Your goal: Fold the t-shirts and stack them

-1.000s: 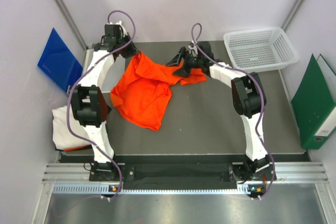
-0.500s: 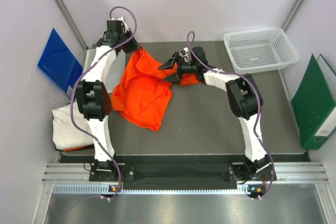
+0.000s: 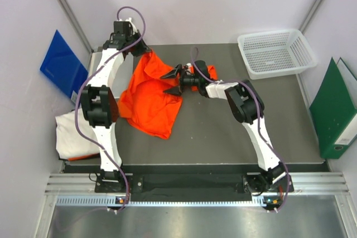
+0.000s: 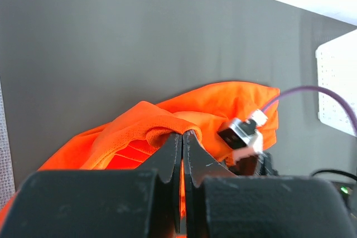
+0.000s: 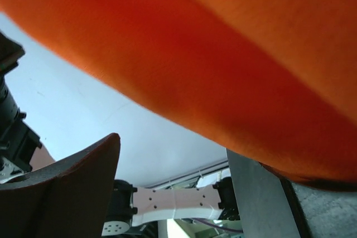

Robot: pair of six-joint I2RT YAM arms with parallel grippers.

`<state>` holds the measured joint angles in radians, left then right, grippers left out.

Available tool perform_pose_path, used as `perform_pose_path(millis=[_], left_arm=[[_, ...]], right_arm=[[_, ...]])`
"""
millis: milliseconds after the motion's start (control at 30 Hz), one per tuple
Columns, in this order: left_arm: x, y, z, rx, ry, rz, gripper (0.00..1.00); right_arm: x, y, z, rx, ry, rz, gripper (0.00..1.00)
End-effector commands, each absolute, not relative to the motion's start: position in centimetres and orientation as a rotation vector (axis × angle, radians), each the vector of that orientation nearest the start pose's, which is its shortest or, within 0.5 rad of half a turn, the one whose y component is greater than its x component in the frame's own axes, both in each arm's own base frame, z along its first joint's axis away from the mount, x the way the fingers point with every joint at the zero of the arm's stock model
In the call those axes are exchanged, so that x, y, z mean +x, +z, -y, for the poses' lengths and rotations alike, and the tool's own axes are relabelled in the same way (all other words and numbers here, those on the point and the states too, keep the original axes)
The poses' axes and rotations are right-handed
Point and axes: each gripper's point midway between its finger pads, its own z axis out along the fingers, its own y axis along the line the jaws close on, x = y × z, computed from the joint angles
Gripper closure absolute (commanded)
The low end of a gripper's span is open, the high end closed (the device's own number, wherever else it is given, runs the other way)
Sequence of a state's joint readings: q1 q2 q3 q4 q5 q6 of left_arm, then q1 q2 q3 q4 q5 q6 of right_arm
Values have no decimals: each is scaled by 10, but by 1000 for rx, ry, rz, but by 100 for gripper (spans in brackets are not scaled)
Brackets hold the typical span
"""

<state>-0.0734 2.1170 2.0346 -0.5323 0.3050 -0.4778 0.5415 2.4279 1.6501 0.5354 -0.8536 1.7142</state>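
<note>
The orange t-shirt (image 3: 149,97) lies bunched on the dark table, its far edge lifted at the back left. My left gripper (image 3: 143,53) holds that edge; in the left wrist view the jaws (image 4: 183,135) are shut on a fold of orange cloth (image 4: 223,101). My right gripper (image 3: 169,82) is open at the shirt's right side, pointing left. In the right wrist view orange cloth (image 5: 251,43) drapes across the top, and nothing sits between the spread fingers (image 5: 72,185). The white t-shirt (image 3: 70,135) lies folded at the table's left edge.
A white mesh basket (image 3: 276,52) stands at the back right corner. A blue folder (image 3: 62,62) leans on the left wall and a green binder (image 3: 334,110) on the right wall. The table's front edge runs just ahead of the arm bases.
My right gripper has slid left along the shirt's far edge toward the left arm, staying open. The left gripper shifted slightly at first, then held still with the cloth.
</note>
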Motion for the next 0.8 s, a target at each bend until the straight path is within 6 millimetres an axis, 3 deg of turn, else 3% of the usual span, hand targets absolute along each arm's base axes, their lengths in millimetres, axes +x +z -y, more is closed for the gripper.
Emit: perform_pose_path(millis=[0, 300, 367, 400, 433, 467, 533, 600, 633, 667, 700, 733, 767], left_arm=[[567, 258, 121, -213, -693, -2122, 100], [534, 255, 141, -138, -802, -2169, 100], [523, 246, 148, -121, -820, -2194, 100], [517, 252, 152, -103, -833, -2185, 100], [512, 250, 154, -96, -837, -2193, 100], [506, 243, 158, -92, -842, -2214, 100], [498, 245, 159, -78, -836, -2208, 100], [494, 239, 159, -80, -831, -2229, 100], [494, 236, 157, -80, -821, -2235, 100], [495, 236, 157, -80, -818, -2237, 97], [497, 231, 157, -85, -814, -2250, 85], [499, 229, 157, -93, -810, -2256, 83], [504, 234, 157, -94, -809, -2243, 82]], right_arm=[[448, 130, -444, 642, 2076, -2345, 24], [520, 153, -412, 624, 1816, -2192, 36], [533, 154, -403, 646, 1795, -2171, 63], [537, 154, -399, 659, 1789, -2162, 70], [541, 157, -398, 656, 1791, -2151, 82], [545, 156, -393, 664, 1785, -2146, 87], [548, 160, -389, 650, 1781, -2135, 94], [546, 166, -387, 577, 1740, -2152, 94], [548, 180, -388, 515, 1717, -2143, 94], [541, 173, -386, 428, 1617, -2212, 95], [540, 175, -383, 377, 1535, -2235, 95], [543, 199, -383, 280, 1452, -2210, 95], [526, 178, -375, 140, 1250, -2333, 95]])
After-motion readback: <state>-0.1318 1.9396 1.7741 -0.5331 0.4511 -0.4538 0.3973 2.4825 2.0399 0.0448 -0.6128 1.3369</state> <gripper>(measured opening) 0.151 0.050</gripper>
